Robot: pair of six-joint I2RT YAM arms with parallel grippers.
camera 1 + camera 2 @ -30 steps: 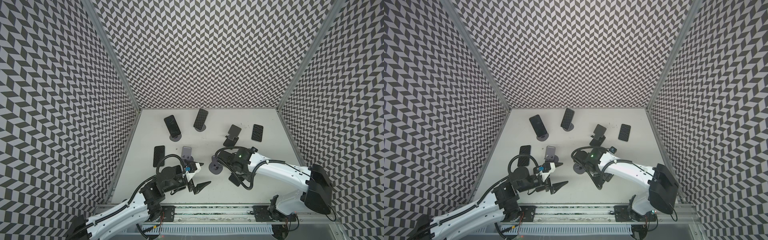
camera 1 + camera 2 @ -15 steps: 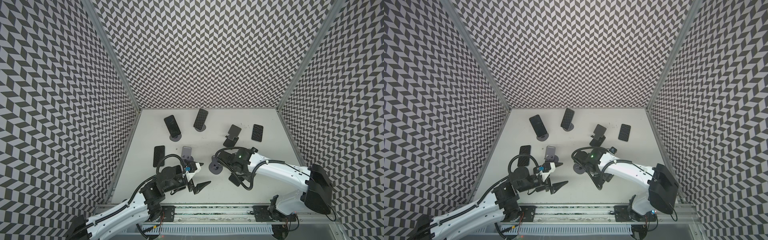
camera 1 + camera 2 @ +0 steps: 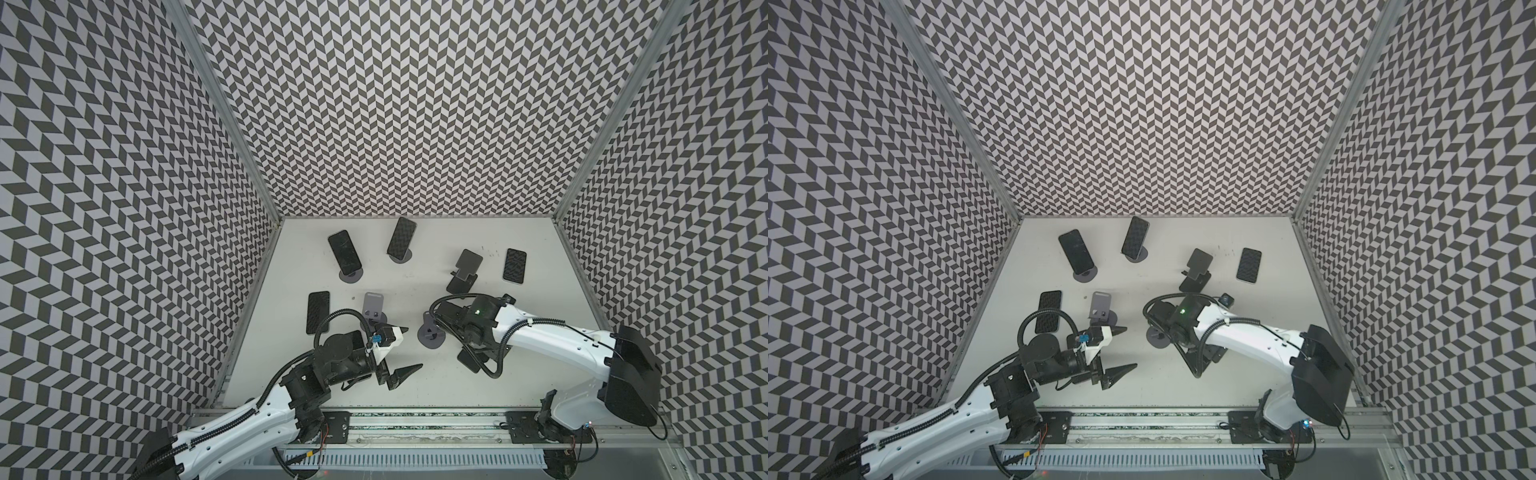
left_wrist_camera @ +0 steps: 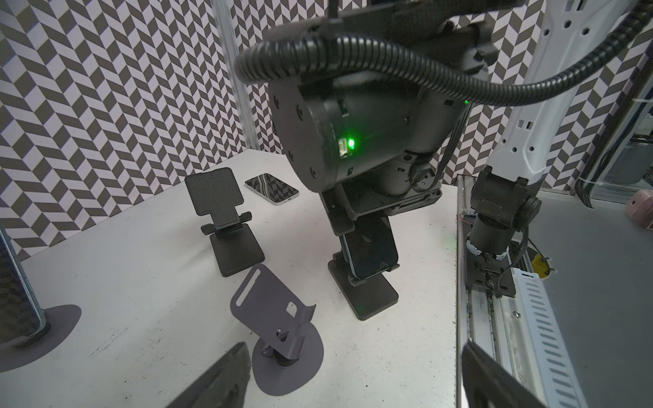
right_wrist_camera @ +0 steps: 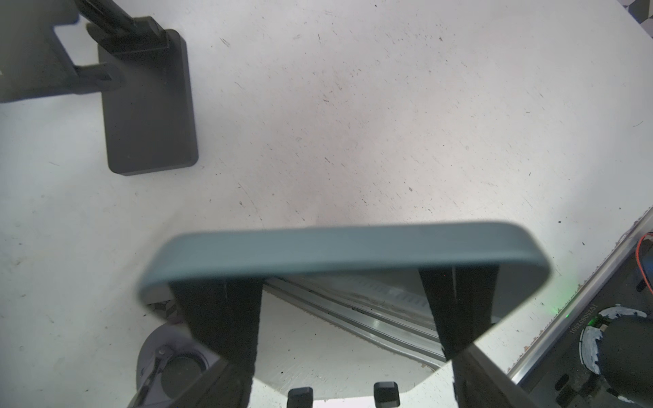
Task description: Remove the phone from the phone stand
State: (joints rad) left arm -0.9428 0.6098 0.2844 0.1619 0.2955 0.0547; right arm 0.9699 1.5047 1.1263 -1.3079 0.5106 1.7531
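Left of centre, low in both top views, your left claw (image 3: pixel 412 349) (image 3: pixel 1130 348) hovers released over the worktop (image 3: pixel 415 395), jaws spread wide around nothing. Just right of it, at lower centre, your right claw (image 5: pixel 344 358) is down over the phone (image 4: pixel 371 247), which leans on its black phone stand (image 4: pixel 374 303). The jaws flank the phone's side edges, but you cannot tell whether they grip it.

White serial string (image 5: pixel 582 319) on black base plate (image 5: pixel 554 356), characters too small to read
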